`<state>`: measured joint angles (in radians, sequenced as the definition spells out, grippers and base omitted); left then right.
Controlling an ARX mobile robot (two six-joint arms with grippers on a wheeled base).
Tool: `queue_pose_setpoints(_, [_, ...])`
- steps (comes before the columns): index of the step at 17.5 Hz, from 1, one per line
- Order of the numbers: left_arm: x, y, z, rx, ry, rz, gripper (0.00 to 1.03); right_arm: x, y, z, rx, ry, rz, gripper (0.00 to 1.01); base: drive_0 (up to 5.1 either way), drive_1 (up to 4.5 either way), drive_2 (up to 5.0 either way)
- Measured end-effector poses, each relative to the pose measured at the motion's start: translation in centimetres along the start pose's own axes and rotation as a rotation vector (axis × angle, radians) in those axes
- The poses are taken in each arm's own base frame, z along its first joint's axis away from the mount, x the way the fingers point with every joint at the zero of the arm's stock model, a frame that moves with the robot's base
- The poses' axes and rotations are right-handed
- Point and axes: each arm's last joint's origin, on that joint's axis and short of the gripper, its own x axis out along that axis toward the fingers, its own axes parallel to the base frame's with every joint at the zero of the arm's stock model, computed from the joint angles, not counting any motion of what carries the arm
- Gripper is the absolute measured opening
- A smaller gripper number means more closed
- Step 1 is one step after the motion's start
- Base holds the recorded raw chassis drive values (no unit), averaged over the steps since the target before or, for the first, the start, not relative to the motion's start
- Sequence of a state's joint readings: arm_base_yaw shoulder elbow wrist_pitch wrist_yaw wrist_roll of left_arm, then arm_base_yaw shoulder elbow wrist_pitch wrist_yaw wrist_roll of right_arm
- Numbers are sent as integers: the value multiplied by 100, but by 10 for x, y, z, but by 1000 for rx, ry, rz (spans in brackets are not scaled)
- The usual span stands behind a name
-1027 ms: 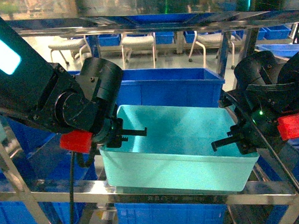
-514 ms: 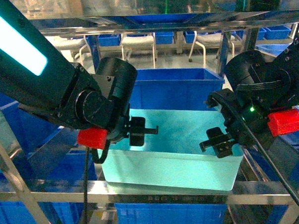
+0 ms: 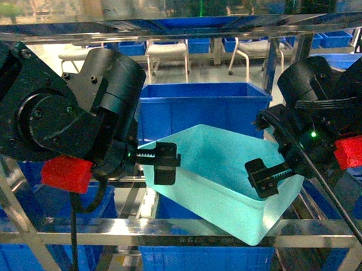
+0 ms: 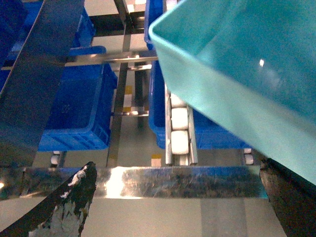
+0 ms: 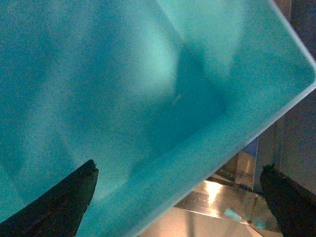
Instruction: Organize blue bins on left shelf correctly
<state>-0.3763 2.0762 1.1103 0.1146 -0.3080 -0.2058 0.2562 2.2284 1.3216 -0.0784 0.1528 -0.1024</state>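
Turned since the earlier frame: turquoise bin, formerly square on the front beam, now swung back at its left end, its right corner against the front beam. Left claw sits at the bin's left rim and right claw at its right wall; both are open, neither clamped. Royal-blue crates stand behind and below; roller rail lies under the bin.

The tub is plain light turquoise, glossy inside. The shelf is shiny silver steel with white rollers. The crates are royal blue. Both arms are black, each with a red block; the chairs are white.
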Motion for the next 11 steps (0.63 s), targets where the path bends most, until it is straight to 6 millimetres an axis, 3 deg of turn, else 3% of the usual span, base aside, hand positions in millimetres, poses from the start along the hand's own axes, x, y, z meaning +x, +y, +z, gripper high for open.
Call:
queue_pose_setpoints(4, [-27, 3, -10, -3, 45, -25, 98, -21, 0, 0, -3, -1, 26, 98, 0, 0, 0])
queue_pose_setpoints(11, [-85, 5, -29, -16, 74, -91, 98, -67, 4, -35, 12, 29, 128, 98, 0, 0, 0])
